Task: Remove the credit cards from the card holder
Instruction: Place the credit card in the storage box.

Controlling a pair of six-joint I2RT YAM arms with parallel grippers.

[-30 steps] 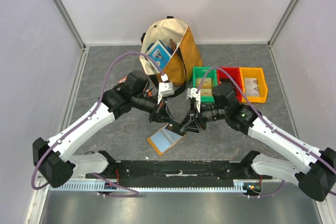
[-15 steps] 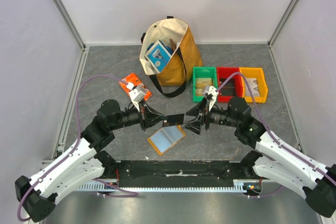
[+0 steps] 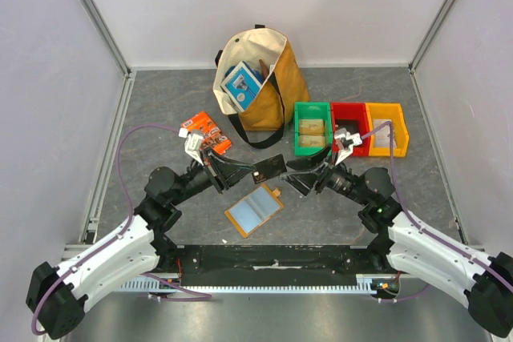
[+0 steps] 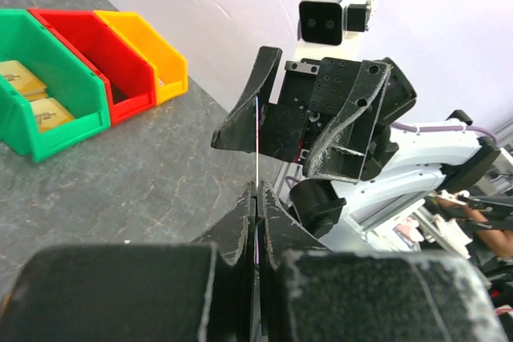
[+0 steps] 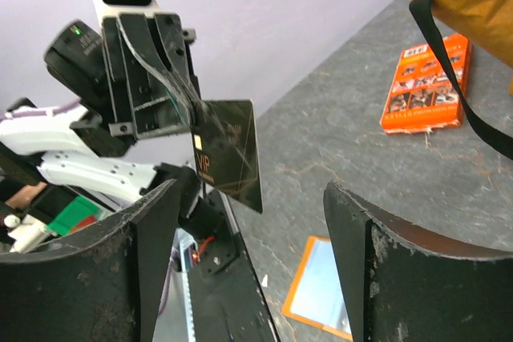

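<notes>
Over the grey table (image 3: 160, 110) we are pinching a black card (image 3: 268, 169) in the left tool (image 3: 248, 172), lifted clear of the open holder (image 3: 253, 211), while the right tool (image 3: 304, 175) is gaping wide nearby, probably awaiting a handover.

**Tally around the tote bag**

One tote bag (image 3: 284, 78) is standing at the back, and one blue-and-white box (image 3: 242, 84) is sitting inside it. Three bins are lining up to its right: one green bin (image 3: 313, 105), one red bin (image 3: 349, 106) and one yellow bin (image 3: 385, 106). One orange packet (image 3: 207, 131) is lying to its left. One black card (image 3: 268, 168) and one card holder (image 3: 253, 211) are showing in front of it.
</notes>
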